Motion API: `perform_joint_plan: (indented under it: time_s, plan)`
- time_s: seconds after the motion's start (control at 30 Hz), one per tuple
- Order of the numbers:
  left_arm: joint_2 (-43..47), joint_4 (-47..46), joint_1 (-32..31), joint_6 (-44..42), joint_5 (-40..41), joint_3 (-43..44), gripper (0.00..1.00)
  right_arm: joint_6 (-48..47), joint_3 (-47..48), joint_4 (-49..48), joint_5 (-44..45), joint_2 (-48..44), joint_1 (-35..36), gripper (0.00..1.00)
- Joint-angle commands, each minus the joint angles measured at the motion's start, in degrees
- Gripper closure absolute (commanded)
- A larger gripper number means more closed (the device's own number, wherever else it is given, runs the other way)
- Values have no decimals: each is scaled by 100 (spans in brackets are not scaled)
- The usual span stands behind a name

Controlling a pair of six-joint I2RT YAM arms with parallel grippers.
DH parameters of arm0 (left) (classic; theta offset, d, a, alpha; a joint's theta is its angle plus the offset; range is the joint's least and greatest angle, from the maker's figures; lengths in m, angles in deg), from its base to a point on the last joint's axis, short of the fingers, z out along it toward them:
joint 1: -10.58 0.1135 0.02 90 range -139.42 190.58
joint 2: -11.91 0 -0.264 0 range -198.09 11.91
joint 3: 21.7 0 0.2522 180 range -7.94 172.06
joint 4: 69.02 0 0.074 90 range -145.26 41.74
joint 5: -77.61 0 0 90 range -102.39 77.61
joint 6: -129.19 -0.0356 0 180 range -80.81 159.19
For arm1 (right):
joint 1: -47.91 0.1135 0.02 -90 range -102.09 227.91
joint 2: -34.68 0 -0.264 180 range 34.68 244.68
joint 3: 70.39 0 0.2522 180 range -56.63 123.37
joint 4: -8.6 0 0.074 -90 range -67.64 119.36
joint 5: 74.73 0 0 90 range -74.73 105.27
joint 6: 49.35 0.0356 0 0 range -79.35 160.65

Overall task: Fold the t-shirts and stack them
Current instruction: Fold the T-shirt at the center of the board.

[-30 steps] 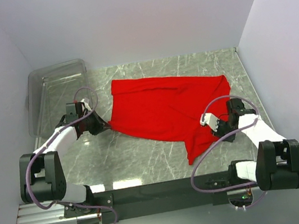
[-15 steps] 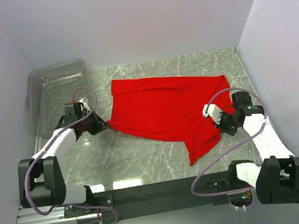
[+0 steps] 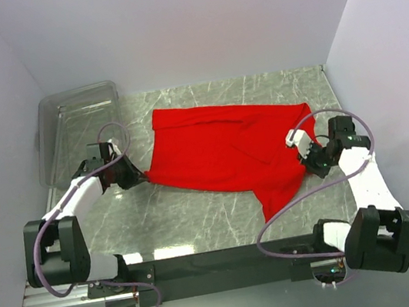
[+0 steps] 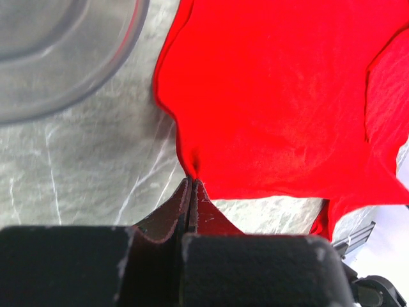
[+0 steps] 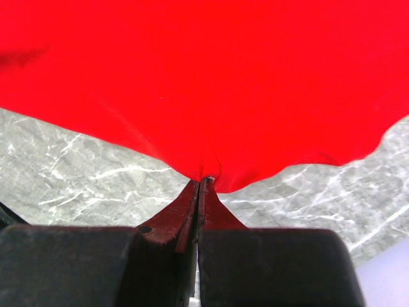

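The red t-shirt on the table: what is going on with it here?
The red t-shirt lies partly folded on the marble table. The left gripper is shut on its left edge and the right gripper on its right edge, so it is held from both sides. A clear bin stands at the far left.

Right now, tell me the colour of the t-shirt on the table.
The t-shirt is plain bright red, no print; clearest in the top external view.

Cropped and blurred items
The shirt [image 5: 211,77] overruns the right wrist view; the bin [image 4: 57,45] appears cropped and blurred in the left wrist view.
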Motion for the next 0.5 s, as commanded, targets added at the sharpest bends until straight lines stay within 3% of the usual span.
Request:
perform_joint_plan:
  time_s: [0.0,0.23,0.37,0.43,0.47]
  plan:
    - [234,392,46,-115,-48,172,99,-27,365,203,-305,122,-151,100]
    - [-3,868,107,-203,22,172,99,-159,313,248,-428,202,-195,100]
    - [-696,1061,108,-211,92,268,99,-168,234,204,-472,219,-195,100]
    - [-689,1035,107,-238,223,242,93,-168,234,186,-507,202,-213,100]
    - [-611,1026,107,-273,285,216,80,-185,225,177,-516,184,-213,100]
